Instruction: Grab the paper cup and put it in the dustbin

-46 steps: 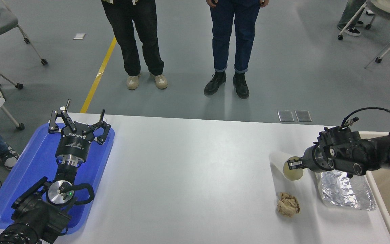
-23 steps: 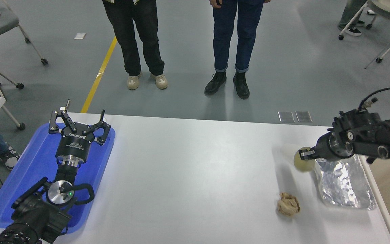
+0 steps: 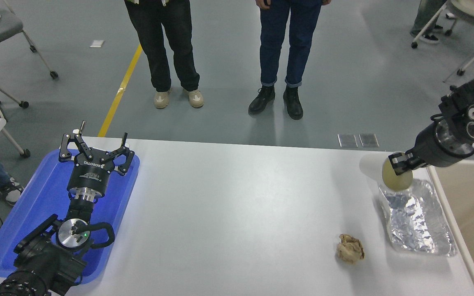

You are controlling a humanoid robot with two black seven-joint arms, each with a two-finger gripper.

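Grey floor runs behind the white table (image 3: 237, 197), where two people stand at the far side, one in black trousers (image 3: 163, 45), one in blue jeans (image 3: 286, 41). Reaching in from the right edge, the right gripper (image 3: 401, 162) has its fingers pinched on the rolled rim of the small white tapered paper cup (image 3: 389, 173). The cup hangs tipped on its side, its cream inside facing the camera. A second ago this gripper held the cup low over the table, beside the near end of the crinkled silver foil tray (image 3: 420, 222); it has since risen almost straight up, so the cup now appears in view over the tray's far end. Just right of the gripper lies the large beige plastic dustbin (image 3: 473, 205), beyond the table edge. Below and left of the gripper rests the crumpled brown paper ball (image 3: 350, 248). Well off to the left, the left gripper (image 3: 96, 154) is parked over the flat blue tray (image 3: 27, 213), fingers spread wide and holding nothing, unchanged.
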